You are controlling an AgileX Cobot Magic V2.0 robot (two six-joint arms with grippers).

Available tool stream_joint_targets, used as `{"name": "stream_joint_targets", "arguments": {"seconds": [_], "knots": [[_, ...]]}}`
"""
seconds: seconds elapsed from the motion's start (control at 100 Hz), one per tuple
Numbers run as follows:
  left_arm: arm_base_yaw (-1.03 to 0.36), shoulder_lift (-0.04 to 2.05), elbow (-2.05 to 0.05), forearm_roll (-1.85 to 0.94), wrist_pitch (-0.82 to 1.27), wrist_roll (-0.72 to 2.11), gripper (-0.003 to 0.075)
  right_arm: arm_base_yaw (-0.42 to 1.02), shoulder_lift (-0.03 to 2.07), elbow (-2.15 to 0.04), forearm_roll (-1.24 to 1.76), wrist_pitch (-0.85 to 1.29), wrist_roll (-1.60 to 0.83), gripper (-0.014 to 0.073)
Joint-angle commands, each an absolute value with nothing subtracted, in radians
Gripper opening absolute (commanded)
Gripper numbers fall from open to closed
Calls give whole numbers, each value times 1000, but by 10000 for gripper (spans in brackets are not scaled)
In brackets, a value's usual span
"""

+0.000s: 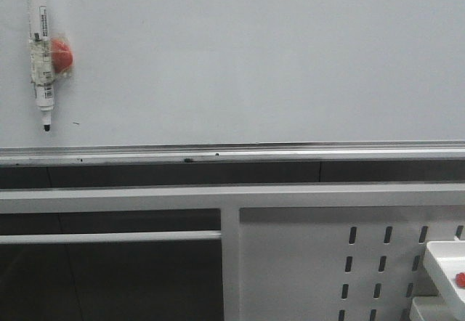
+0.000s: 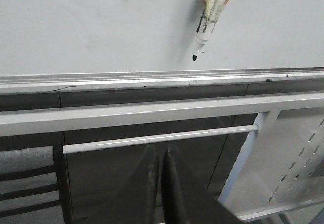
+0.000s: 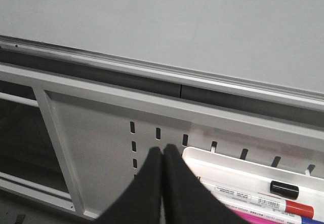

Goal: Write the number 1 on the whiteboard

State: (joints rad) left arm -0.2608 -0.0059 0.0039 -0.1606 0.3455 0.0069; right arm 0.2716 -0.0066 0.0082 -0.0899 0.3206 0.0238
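The whiteboard (image 1: 254,59) fills the upper part of the front view, with a silver rail (image 1: 232,152) along its lower edge. No number 1 stroke shows on it, only a tiny dark speck (image 1: 76,123). An uncapped black-tipped marker (image 1: 40,52) hangs tip down at the board's upper left, held by a red magnet (image 1: 62,54). It also shows in the left wrist view (image 2: 212,11). My left gripper (image 2: 162,150) is shut and empty, low in front of the frame under the board. My right gripper (image 3: 162,150) is shut and empty beside a white tray. Neither gripper shows in the front view.
A white perforated metal panel (image 1: 349,263) stands below the board at the right. A white tray (image 3: 238,171) hooked on it holds several markers, one red-capped (image 3: 298,209). A white crossbar (image 2: 157,139) spans the dark opening at the lower left.
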Motion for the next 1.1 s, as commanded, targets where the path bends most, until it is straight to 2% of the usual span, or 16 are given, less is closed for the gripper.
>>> {"name": "stream_joint_targets", "arguments": {"seconds": [0.0, 0.12, 0.2, 0.32, 0.44, 0.58, 0.66, 0.78, 0.88, 1.0, 1.09], "knots": [[-259, -27, 39, -161, 281, 0, -20, 272, -29, 22, -105, 230, 19, -50], [-259, -27, 39, -161, 281, 0, -20, 272, -29, 22, -82, 123, 19, -50], [-259, -27, 39, -182, 257, 0, -20, 272, -29, 22, 39, 14, 19, -50], [-262, -27, 39, -567, 146, -6, -20, 272, -29, 22, 217, -127, 19, -50], [-262, -27, 39, -676, 38, -6, -20, 272, -29, 22, 272, -146, 19, -50], [-262, -27, 37, -825, 22, -6, -20, 272, -29, 20, 368, -167, 20, -50], [-262, -27, 13, -796, 35, 0, -19, 272, -29, 8, 406, -158, 20, -48], [-262, 2, -78, -583, 132, 42, 15, 272, -14, -59, 388, -63, 17, -41], [-262, 84, -182, -414, 213, 67, 116, 272, 31, -154, 274, 52, -12, 57], [-262, 245, -312, -340, 256, 152, 297, 272, 135, -269, 200, 192, -33, 285], [-262, 391, -404, -340, 301, 237, 399, 272, 222, -333, 199, 245, -33, 388]]}}
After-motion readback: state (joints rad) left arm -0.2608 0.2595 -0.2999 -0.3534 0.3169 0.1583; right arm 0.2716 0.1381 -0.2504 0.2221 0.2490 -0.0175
